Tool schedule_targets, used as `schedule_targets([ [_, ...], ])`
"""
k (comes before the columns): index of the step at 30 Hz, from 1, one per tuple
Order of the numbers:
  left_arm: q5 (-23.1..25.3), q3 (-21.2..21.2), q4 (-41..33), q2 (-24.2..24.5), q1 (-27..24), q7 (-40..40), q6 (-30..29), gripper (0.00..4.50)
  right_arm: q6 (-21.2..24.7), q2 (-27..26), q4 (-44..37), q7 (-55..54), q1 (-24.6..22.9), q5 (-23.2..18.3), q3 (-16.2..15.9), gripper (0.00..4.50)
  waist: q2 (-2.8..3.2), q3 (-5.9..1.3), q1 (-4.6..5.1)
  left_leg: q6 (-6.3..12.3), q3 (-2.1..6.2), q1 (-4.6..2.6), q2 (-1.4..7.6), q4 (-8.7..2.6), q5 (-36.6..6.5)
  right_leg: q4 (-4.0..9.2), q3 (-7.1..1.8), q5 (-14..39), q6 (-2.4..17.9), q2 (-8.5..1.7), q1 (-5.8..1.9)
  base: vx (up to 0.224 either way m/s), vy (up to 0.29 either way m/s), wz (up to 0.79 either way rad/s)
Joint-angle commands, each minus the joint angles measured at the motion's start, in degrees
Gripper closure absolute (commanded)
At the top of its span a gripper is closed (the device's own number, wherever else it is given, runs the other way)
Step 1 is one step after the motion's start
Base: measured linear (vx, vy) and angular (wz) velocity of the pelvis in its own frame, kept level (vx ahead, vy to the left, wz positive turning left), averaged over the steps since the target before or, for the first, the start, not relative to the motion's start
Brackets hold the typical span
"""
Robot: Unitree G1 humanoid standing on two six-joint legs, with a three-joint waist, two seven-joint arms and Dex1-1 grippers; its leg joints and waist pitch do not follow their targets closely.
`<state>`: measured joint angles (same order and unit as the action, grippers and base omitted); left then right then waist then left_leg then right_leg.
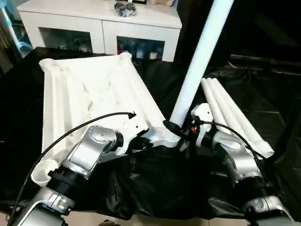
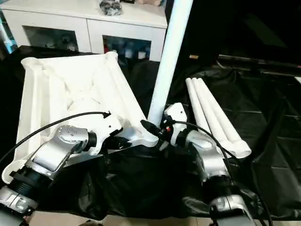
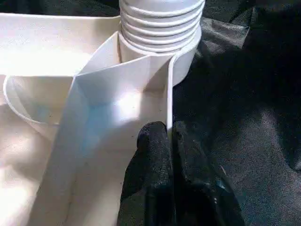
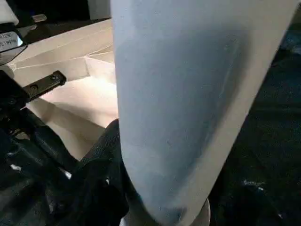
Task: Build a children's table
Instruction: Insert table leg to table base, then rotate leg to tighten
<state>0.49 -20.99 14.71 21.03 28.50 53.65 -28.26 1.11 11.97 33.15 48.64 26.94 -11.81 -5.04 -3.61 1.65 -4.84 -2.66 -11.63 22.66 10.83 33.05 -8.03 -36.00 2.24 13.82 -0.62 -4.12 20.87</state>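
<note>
The upturned table top [image 1: 94, 94] lies on black sheeting [image 1: 263, 94], one leg [image 1: 200, 61] standing in its near right corner socket [image 3: 188, 52]. The right gripper [image 2: 157, 129] has its fingers around that leg's base; the left gripper [image 3: 169, 136], fingers pressed together, pinches the rim [image 3: 169, 89] beside it. Three spare legs [image 1: 235, 115] lie to the right.

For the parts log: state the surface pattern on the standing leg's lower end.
Ridged: stacked horizontal white rings round the leg end, clearest in the left wrist view.
</note>
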Motion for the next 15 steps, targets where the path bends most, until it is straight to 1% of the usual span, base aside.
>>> schedule_targets([
  [1, -0.3, -1.9, -0.7, -0.3, -1.3, 2.3, 0.3, 4.50, 3.9, 0.3, 5.0, 1.4, -2.2, 2.3, -3.4, 2.63, 0.50, -2.14, 0.05, -1.25, 1.85, -2.04, 3.04, -4.44, -19.8, 5.28, -2.28, 12.0, 10.0, -4.27, -0.28, 0.000, 0.000, 0.00],
  [2, -0.2, -2.1, -0.7, 0.1, -1.1, 3.0, 0.9, 4.50, 3.9, 0.5, 5.6, 2.4, -1.7, 2.2, -3.7, 2.63, 0.34, -2.16, 0.00, -1.47, 1.87, -2.19, 3.03, -4.48, -20.5, 5.39, -2.28, 12.6, 9.8, -4.26, -0.19, 0.000, 0.000, 0.00],
  [4, -0.1, -2.4, -0.7, 0.6, -0.9, 3.9, 1.7, 4.50, 3.9, 0.6, 6.2, 3.8, -1.4, 1.9, -4.0, 2.63, 0.34, -2.27, 0.09, -1.59, 1.96, -2.04, 3.08, -4.58, -20.1, 5.29, -2.25, 12.2, 9.7, -4.26, -0.37, 0.000, 0.000, 0.00],
  [5, -0.2, -2.7, -0.8, 1.0, -0.6, 4.8, 2.6, 4.50, 3.7, 0.6, 6.5, 5.1, -1.1, 1.7, -4.1, 2.63, 0.37, -2.31, 0.00, -1.61, 1.93, -2.18, 3.09, -4.56, -20.1, 5.26, -2.25, 11.4, 9.8, -4.21, -0.26, 0.000, 0.000, 0.00],
  [7, -0.2, -2.9, -0.9, 1.3, -0.5, 5.5, 3.3, 4.50, 3.5, 0.7, 6.7, 5.9, -1.0, 1.7, -4.2, 2.63, 0.34, -2.37, -0.06, -1.36, 1.91, -2.14, 3.08, -4.51, -19.8, 5.21, -2.25, 10.4, 10.1, -4.25, -0.36, 0.000, 0.000, 0.00],
  [9, -0.7, -3.4, -1.3, 2.3, -0.3, 7.9, 6.0, 4.50, 2.4, 0.9, 7.3, 8.4, -1.0, 2.0, -4.7, 2.63, 0.31, -2.37, -0.16, -1.09, 1.85, -2.17, 3.10, -4.54, -19.2, 5.08, -2.19, 8.6, 10.6, -4.16, -0.35, 0.000, 0.000, 0.00],
  [10, -0.9, -3.7, -1.8, 3.1, -0.2, 9.3, 6.9, 4.50, 2.1, 1.1, 7.5, 9.5, -1.0, 2.1, -4.9, 2.63, 0.31, -2.35, -0.16, -1.10, 1.79, -2.17, 3.09, -4.53, -19.6, 5.07, -2.24, 8.9, 10.7, -4.19, -0.33, 0.000, 0.000, 0.00],
  [11, -1.0, -4.0, -2.2, 3.7, -0.2, 10.3, 7.5, 4.50, 1.7, 1.2, 7.8, 10.5, -0.9, 2.1, -5.0, 2.63, 0.42, -2.31, -0.24, -1.17, 1.88, -2.15, 3.09, -4.62, -20.2, 5.13, -2.19, 9.6, 10.7, -4.24, -0.32, 0.000, 0.000, 0.00],
  [12, -1.2, -4.1, -2.7, 4.2, -0.2, 11.1, 7.6, 4.50, 1.4, 1.3, 8.0, 11.6, -0.8, 2.1, -5.1, 2.63, 0.54, -2.23, -0.33, -1.45, 1.92, -2.32, 3.17, -4.71, -21.0, 5.19, -2.19, 10.6, 10.7, -4.26, -0.16, 0.000, 0.000, 0.00],
  [13, -1.2, -4.1, -2.7, 4.2, -0.2, 11.1, 7.6, 4.50, 1.4, 1.3, 8.0, 11.6, -0.8, 2.1, -5.1, 2.63, 0.52, -2.19, -0.28, -1.65, 1.92, -2.35, 3.20, -4.76, -21.4, 5.21, -2.19, 11.0, 10.7, -4.24, -0.11, 0.000, 0.000, 0.00],
  [14, -1.3, -4.0, -3.0, 4.5, -0.2, 11.6, 7.5, 4.50, 1.3, 1.3, 8.1, 12.3, -0.8, 2.1, -5.2, 2.63, 0.71, -2.11, -0.32, -2.19, 1.97, -2.48, 3.22, -4.86, -22.8, 5.32, -2.23, 12.0, 10.8, -4.28, 0.03, 0.000, 0.000, 0.00],
  [15, -1.3, -4.0, -3.0, 4.5, -0.2, 11.6, 7.5, 4.50, 1.3, 1.3, 8.1, 12.3, -0.8, 2.1, -5.2, 2.63, 0.66, -2.05, -0.28, -2.44, 2.00, -2.55, 3.23, -4.92, -23.5, 5.38, -2.23, 12.8, 10.8, -4.29, 0.10, 0.000, 0.000, 0.00],
])
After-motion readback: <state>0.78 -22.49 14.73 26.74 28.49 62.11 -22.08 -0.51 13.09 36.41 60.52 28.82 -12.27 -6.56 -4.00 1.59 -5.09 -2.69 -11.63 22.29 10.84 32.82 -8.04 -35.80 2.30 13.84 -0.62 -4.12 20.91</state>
